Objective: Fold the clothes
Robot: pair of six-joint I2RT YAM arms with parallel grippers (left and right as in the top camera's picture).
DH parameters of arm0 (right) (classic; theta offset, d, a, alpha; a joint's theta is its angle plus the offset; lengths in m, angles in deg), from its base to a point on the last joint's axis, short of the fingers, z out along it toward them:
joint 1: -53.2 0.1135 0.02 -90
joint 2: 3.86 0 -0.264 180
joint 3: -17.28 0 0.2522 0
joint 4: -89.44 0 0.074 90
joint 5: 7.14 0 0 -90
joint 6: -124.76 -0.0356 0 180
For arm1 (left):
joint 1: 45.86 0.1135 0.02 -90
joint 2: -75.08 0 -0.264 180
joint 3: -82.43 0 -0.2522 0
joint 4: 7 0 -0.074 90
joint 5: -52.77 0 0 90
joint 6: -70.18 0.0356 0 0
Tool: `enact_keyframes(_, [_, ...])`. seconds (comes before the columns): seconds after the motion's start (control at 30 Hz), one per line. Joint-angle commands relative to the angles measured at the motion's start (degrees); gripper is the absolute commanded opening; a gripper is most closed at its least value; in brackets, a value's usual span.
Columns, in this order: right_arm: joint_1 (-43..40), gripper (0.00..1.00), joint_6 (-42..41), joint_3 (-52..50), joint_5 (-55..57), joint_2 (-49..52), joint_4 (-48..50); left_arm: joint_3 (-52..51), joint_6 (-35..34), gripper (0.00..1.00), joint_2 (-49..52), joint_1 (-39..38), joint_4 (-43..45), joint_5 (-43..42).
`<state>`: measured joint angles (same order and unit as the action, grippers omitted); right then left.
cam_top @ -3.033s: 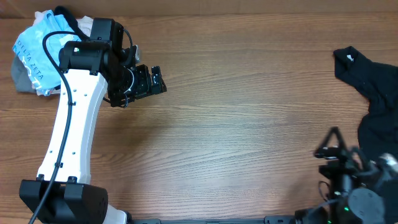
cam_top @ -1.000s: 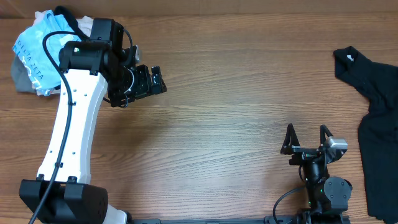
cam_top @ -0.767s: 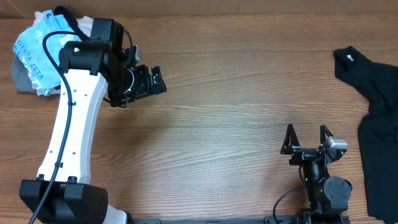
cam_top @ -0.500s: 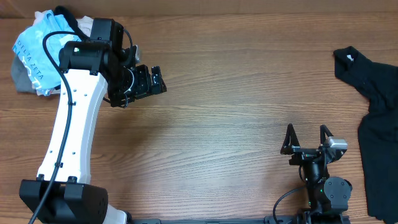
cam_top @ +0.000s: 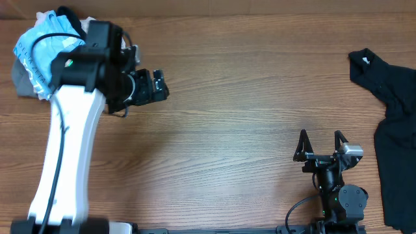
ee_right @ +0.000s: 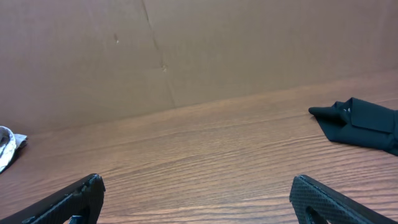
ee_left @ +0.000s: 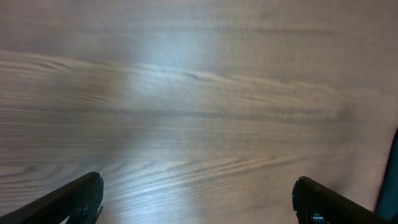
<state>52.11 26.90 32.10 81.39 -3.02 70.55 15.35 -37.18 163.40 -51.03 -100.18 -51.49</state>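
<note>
The light blue T-shirt point(cam_top: 34, 51) lies crumpled in the table's far left corner, its dark blue lettering showing. Part of it is hidden behind my left arm. My left gripper point(cam_top: 156, 85) hovers open to the right of it, apart from it. In the left wrist view the left gripper point(ee_left: 198, 182) has only blurred bare wood between its fingers. The black shirt point(cam_top: 396, 123) lies spread along the right edge, and one corner of the black shirt point(ee_right: 364, 121) shows in the right wrist view. My right gripper point(cam_top: 320, 138) stands open near the front edge, left of the black shirt, with nothing in the right gripper point(ee_right: 196, 182).
A brown cardboard wall point(ee_right: 186, 50) runs along the table's far side. A bit of pale cloth point(ee_right: 9, 147) shows at the far left of the right wrist view. The wooden tabletop point(cam_top: 247, 104) lies between the two garments.
My left arm has swung and risen, its gripper shifting slightly left. The right arm moved left from beside the black shirt to the front edge three seconds ago and has stayed still since.
</note>
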Motion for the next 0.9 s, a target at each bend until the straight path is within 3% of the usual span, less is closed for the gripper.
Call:
enact_keyframes(0.0, [-0.2,1.00,0.2,-0.6,0.1,-0.7,0.4,0.0,1.3,1.00,-9.8,-0.2,0.0,6.2])
enact_keyframes(0.2, [-0.2,1.00,0.2,-0.6,0.1,-0.7,0.4,-7.7,1.0,1.00,-25.3,-0.2,3.4,6.3])
enact_keyframes(0.43, [-0.2,1.00,0.2,-0.6,0.1,-0.7,0.4,-35.3,-2.8,1.00,-49.7,-0.2,18.4,6.4])
enact_keyframes(0.6, [-0.2,1.00,0.2,-0.6,0.1,-0.7,0.4,-49.8,-2.8,1.00,-63.6,-0.2,20.1,7.0])
enact_keyframes(0.73, [-0.2,1.00,0.2,-0.6,0.1,-0.7,0.4,-55.7,-2.8,1.00,-68.6,-0.2,20.9,11.5])
enact_keyframes(0.87, [-0.2,1.00,0.2,-0.6,0.1,-0.7,0.4,-62.4,-2.1,1.00,-71.1,0.0,31.6,10.9])
